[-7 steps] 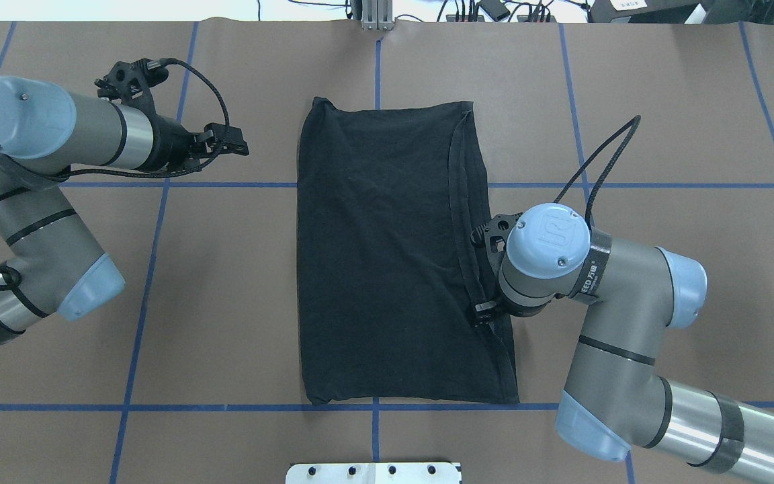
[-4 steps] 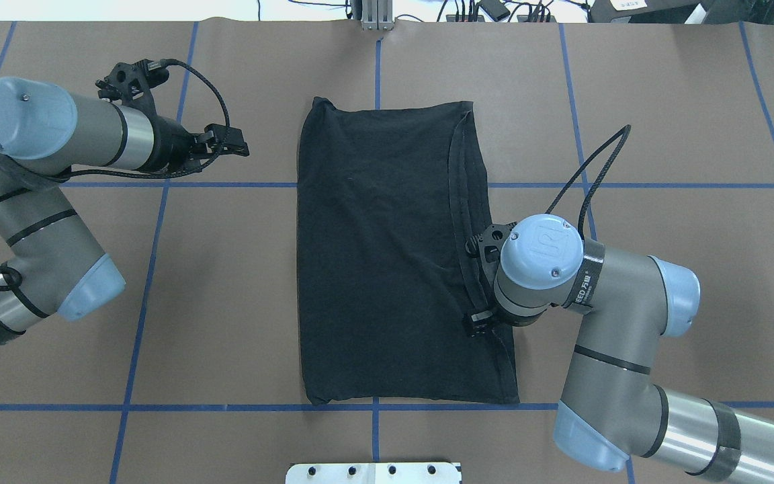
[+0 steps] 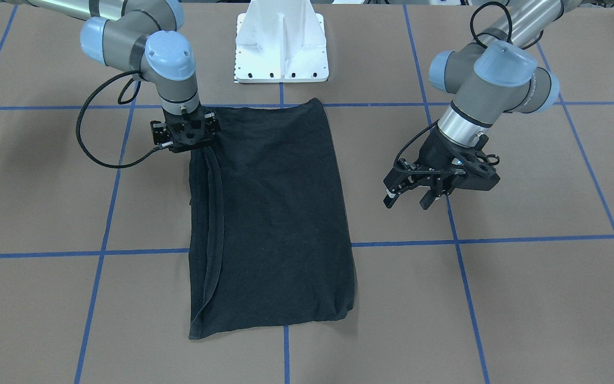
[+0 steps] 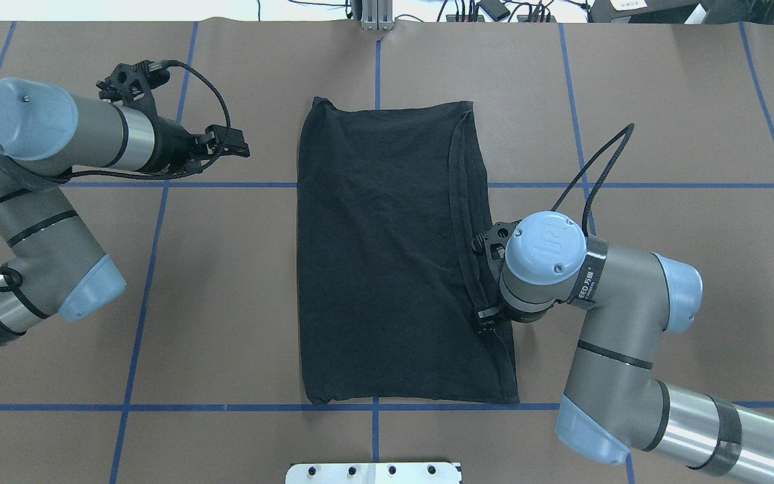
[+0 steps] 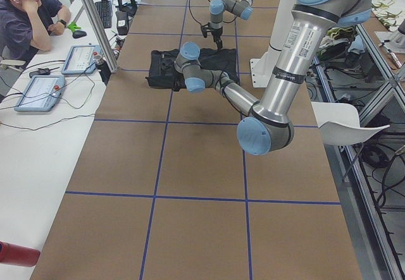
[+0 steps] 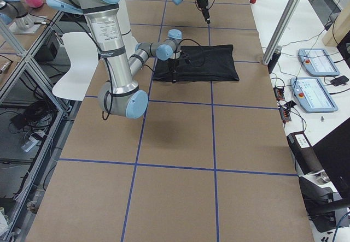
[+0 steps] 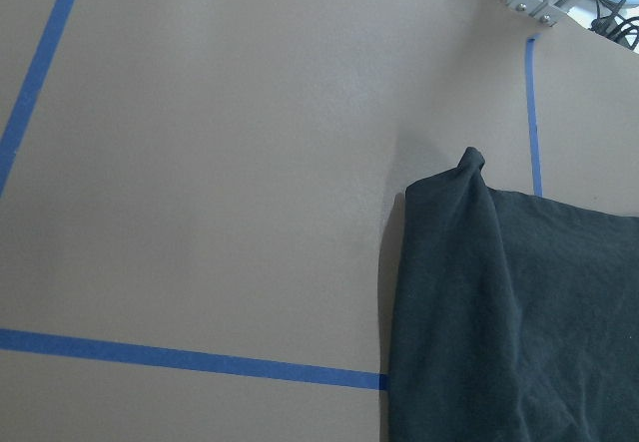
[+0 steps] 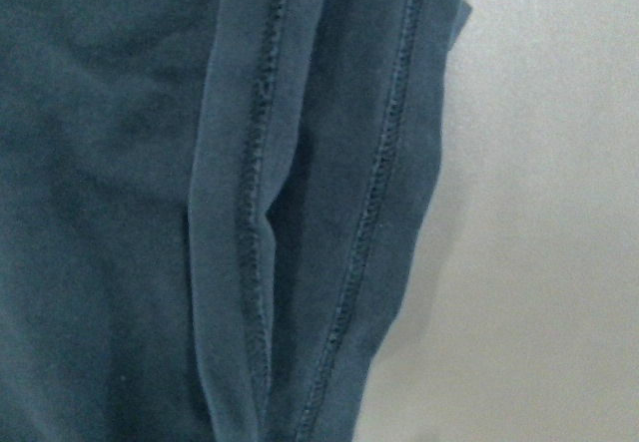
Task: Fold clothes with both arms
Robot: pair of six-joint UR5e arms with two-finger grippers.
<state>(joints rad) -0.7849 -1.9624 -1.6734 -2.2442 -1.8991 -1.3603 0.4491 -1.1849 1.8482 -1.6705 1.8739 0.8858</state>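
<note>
Front-facing view: the black T-shirt (image 3: pixel 275 213) is lying flat on the table (image 3: pixel 499 298) as a long rectangle, its long axis running away from the robot's base. The right gripper (image 3: pixel 196 148) is pointing straight down over the hemmed long edge, toward the base-side end. Its jaws are wide open. The left gripper (image 3: pixel 407 203) is hovering well apart from the opposite long edge, jaws apart.

Overhead view: the left gripper is aiming across the table at the shirt's far corner.

Side views: both are showing the grippers too small to judge.

Left wrist view: that corner is showing ahead, low and to the right.

Right wrist view: the stitched hems (image 8: pixel 262 163) are running lengthwise directly below, with no fingers showing.

Judgement: the right arm is the nearer, and the coming grasp is turning on that hem edge.
</note>
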